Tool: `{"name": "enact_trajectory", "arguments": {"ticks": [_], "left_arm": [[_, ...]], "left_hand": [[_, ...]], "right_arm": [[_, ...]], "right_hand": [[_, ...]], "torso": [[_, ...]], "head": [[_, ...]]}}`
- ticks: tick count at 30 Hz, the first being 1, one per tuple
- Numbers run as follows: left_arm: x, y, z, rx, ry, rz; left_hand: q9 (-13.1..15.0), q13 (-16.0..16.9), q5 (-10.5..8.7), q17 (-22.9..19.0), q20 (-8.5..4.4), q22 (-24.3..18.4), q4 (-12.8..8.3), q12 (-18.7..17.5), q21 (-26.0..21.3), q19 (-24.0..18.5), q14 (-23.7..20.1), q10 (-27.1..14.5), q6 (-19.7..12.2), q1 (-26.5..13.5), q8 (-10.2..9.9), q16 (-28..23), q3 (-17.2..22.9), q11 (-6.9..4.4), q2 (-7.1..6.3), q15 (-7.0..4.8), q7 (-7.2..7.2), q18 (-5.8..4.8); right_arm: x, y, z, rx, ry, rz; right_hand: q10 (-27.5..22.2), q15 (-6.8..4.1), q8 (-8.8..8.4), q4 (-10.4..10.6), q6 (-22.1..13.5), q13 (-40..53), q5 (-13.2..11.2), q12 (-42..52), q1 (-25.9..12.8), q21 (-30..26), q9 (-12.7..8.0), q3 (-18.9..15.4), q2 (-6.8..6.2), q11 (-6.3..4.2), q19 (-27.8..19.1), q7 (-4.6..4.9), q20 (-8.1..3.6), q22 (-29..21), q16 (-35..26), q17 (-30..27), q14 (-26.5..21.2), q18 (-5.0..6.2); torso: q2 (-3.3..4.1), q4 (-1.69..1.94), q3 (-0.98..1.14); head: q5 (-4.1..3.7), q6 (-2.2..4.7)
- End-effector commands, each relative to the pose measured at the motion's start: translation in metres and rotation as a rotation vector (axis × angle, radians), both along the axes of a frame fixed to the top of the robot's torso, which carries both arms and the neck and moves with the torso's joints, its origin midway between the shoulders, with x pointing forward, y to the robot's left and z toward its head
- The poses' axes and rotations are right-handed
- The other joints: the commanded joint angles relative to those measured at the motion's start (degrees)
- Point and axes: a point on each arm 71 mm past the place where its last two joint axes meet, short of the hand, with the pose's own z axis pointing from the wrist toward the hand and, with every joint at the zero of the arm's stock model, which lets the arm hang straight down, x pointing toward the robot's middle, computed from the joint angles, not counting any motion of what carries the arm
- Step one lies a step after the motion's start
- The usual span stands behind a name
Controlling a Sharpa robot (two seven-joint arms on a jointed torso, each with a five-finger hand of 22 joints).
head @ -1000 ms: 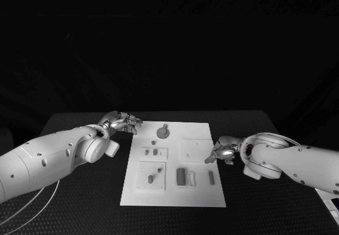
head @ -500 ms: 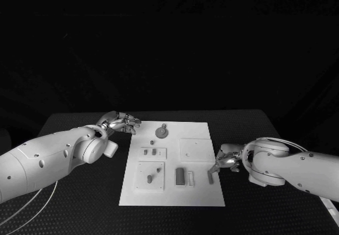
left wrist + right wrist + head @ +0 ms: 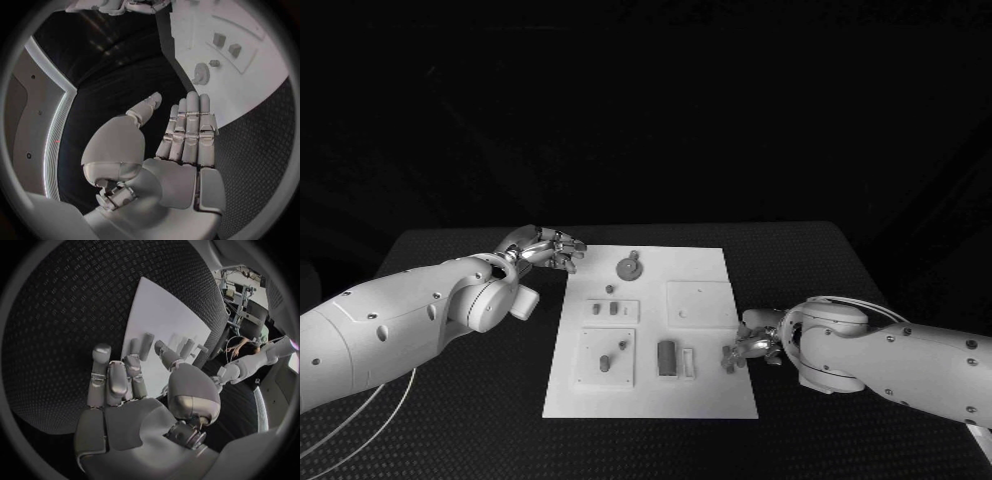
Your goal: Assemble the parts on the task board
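Since 1 s ago the right hand slid down the board's right edge, from about 3 o'clock to about 4, and is now by the thin part. The left hand has stayed put at 10 o'clock, off the task board, fingers loosely curled w/ nothing in them. Right fingers are apart; can't tell if they touch the part yet (it's small, half hidden). To do it well: come down slow, pinch the part at its middle, lift straight up, don't bump the fat part at 6 o'clock
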Motion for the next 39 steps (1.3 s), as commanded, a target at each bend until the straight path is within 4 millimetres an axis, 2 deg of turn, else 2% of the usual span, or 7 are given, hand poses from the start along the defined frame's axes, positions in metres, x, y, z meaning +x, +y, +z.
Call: {"name": "enact_trajectory", "arguments": {"ticks": [1,7,9,11,17,29,39], "left_arm": [[0.000,-0.002,0.000,-0.011,0.002,-0.016],[-0.001,-0.001,0.000,-0.011,0.003,-0.016],[0.000,-0.001,0.000,-0.010,0.003,-0.014],[0.000,-0.001,0.000,-0.010,0.003,-0.015],[-0.001,-0.002,0.000,-0.011,0.005,-0.018],[-0.001,-0.002,0.000,-0.011,0.005,-0.018],[-0.001,-0.001,0.000,-0.010,0.006,-0.017]], "left_hand": [[-0.1,-0.1,-0.24,0.1,0.22,0.1,-0.1,0.2,-0.2,0.1,0.1,-0.6,-0.4,-0.4,0.3,-0.4,0.0,-0.02,-0.28,0.15,-0.13,0.06],[-0.1,-0.1,-0.24,0.1,0.22,0.1,0.0,0.2,-0.2,0.1,0.1,-0.6,-0.4,-0.4,0.3,-0.4,0.0,-0.01,-0.23,0.15,-0.12,0.06],[-0.1,-0.1,-0.24,0.1,0.22,0.1,0.0,0.2,-0.2,0.1,0.1,-0.6,-0.4,-0.4,0.3,-0.4,0.0,-0.01,-0.23,0.15,-0.12,0.05],[-0.1,-0.1,-0.24,0.1,0.23,0.1,0.0,0.2,-0.2,0.1,0.1,-0.6,-0.4,-0.5,0.3,-0.4,-0.1,-0.01,-0.22,0.16,-0.12,0.05],[-0.1,-0.1,-0.24,0.1,0.23,0.1,0.0,0.2,-0.2,0.1,0.1,-0.6,-0.5,-0.5,0.3,-0.4,-0.1,-0.01,-0.19,0.16,-0.12,0.05],[-0.1,-0.1,-0.23,0.2,0.22,0.1,0.1,0.2,-0.2,0.1,0.1,-0.6,-0.5,-0.6,0.3,-0.4,-0.1,-0.01,-0.17,0.15,-0.11,0.06],[-0.1,-0.1,-0.22,0.2,0.21,0.1,0.0,0.2,-0.2,0.1,0.1,-0.6,-0.5,-0.6,0.3,-0.5,0.0,-0.01,-0.18,0.15,-0.11,0.08]], "right_arm": [[-0.001,0.005,-0.007,-0.021,0.008,0.026],[0.002,0.010,-0.014,-0.043,0.007,0.038],[0.003,0.011,-0.016,-0.065,-0.007,0.050],[0.004,0.013,-0.017,-0.083,-0.018,0.064],[0.003,0.023,-0.022,-0.085,-0.012,0.086],[0.002,0.034,-0.023,-0.037,-0.022,0.084],[-0.006,0.036,-0.019,0.225,0.042,-0.059]], "right_hand": [[0.1,-0.28,-0.51,0.5,0.3,-0.2,0.1,-0.3,-0.8,0.3,-0.5,0.1,-0.08,0.14,-0.4,0.21,-0.20,1.1,-0.2,-0.1,0.0,0.87],[-0.3,-0.27,-0.77,0.2,0.2,-0.5,0.1,-0.6,-0.1,0.3,-0.6,0.4,0.80,0.17,-0.5,0.26,-0.26,1.1,-0.2,-0.2,-0.1,0.87],[-0.3,-0.24,-0.90,-0.6,0.2,-0.5,0.0,-0.7,0.4,0.4,-0.7,0.4,1.79,0.16,-0.5,0.37,-0.27,1.2,-0.2,-0.2,-0.1,0.87],[-0.7,-0.12,-1.18,-3.6,0.1,-0.8,0.1,-1.0,2.3,0.6,-0.7,0.5,4.90,0.29,-0.8,0.45,-0.19,1.2,-0.2,-0.5,-0.4,0.87],[-0.7,0.20,-2.25,-4.0,-0.4,-0.7,0.3,-1.3,7.9,0.7,-1.3,6.6,6.92,0.65,-1.0,0.82,0.19,1.1,-0.3,-0.9,-0.7,0.87],[-0.9,0.67,-3.06,-4.3,-1.2,-0.5,0.2,-1.3,11.7,1.3,-1.9,8.5,6.58,1.18,-1.5,1.27,0.47,1.2,-0.2,-1.1,-1.0,0.87],[-0.9,0.66,-3.00,-4.4,-1.1,-0.4,0.1,-1.3,12.3,1.4,-1.9,8.5,6.88,1.15,-1.6,1.24,0.45,1.2,-0.2,-1.3,-1.1,0.87]], "torso": [[0.00,0.01,0.06],[0.02,0.03,0.05],[0.02,-0.01,0.03],[0.02,-0.04,0.04],[0.02,-0.03,0.07],[0.00,0.02,0.01],[-0.01,-0.02,0.03]], "head": [[-0.04,-0.15],[-0.02,-0.38],[0.02,-0.43],[0.10,-0.39],[0.10,-0.60],[0.07,-0.71],[0.24,-0.83]]}}
